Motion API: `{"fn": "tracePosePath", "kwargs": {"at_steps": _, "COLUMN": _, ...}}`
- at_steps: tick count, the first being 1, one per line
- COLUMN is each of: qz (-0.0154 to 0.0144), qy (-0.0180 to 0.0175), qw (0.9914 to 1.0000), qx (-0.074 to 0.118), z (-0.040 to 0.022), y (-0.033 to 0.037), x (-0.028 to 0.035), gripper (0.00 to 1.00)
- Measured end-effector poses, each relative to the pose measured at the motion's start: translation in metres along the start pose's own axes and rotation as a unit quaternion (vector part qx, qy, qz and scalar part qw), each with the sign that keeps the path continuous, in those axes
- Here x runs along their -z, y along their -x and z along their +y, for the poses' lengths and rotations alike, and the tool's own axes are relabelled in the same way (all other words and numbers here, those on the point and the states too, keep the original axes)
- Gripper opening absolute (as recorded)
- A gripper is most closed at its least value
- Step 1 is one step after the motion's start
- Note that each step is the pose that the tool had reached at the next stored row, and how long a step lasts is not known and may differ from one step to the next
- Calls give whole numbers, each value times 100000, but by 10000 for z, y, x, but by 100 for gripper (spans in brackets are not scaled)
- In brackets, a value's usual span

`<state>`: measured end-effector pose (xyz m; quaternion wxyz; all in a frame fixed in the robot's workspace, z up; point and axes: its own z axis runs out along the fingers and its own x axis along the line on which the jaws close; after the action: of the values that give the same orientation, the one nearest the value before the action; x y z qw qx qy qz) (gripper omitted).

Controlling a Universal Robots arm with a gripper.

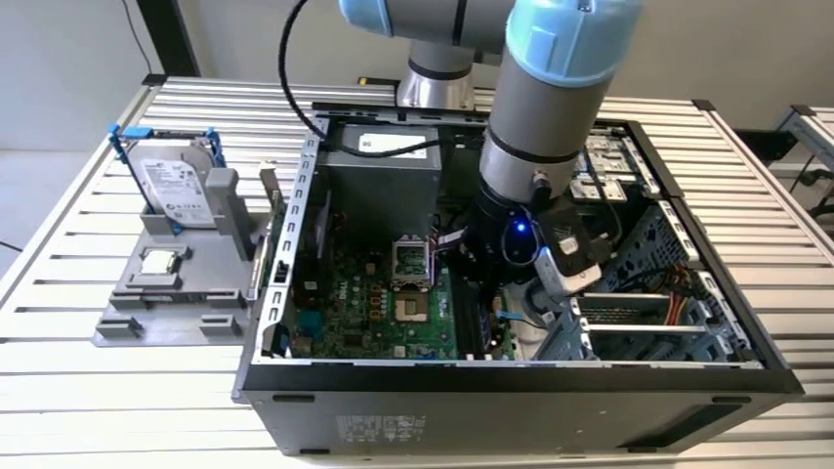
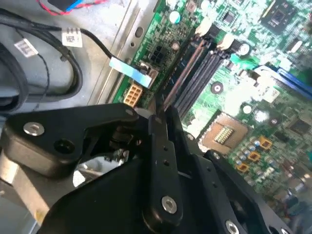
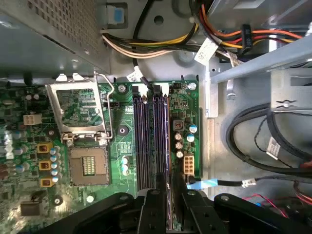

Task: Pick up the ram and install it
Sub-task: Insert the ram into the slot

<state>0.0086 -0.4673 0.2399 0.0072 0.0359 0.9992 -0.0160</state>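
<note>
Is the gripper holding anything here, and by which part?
The black gripper clamps the thin dark ram stick at one end of its upper edge, over the motherboard's slots.

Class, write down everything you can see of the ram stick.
The ram shows edge-on as a thin, dark brownish strip, held at its near end by the end effector. It lies lengthwise along the memory slots, at the slot nearest the green board's edge. Whether it is fully seated cannot be told.
</note>
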Motion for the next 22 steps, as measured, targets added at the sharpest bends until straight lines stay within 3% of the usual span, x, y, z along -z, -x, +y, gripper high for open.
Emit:
{"fn": "tracePosePath", "kwargs": {"at_steps": 1, "qz": 1, "qy": 3, "qw": 100000, "qx": 1, "z": -5, "y": 2, "x": 151, "gripper": 100}}
{"fn": "tracePosePath", "kwargs": {"at_steps": 5, "qz": -2, "qy": 2, "qw": 100000, "qx": 7, "z": -5, "y": 3, "x": 154, "gripper": 100}}
{"fn": "tracePosePath", "kwargs": {"at_steps": 6, "qz": -4, "qy": 3, "qw": 100000, "qx": 5, "z": -5, "y": 3, "x": 154, "gripper": 0}}
{"fn": "tracePosePath", "kwargs": {"at_steps": 22, "qz": 2, "qy": -4, "qw": 100000, "qx": 4, "z": -7, "y": 3, "x": 154, "gripper": 0}}
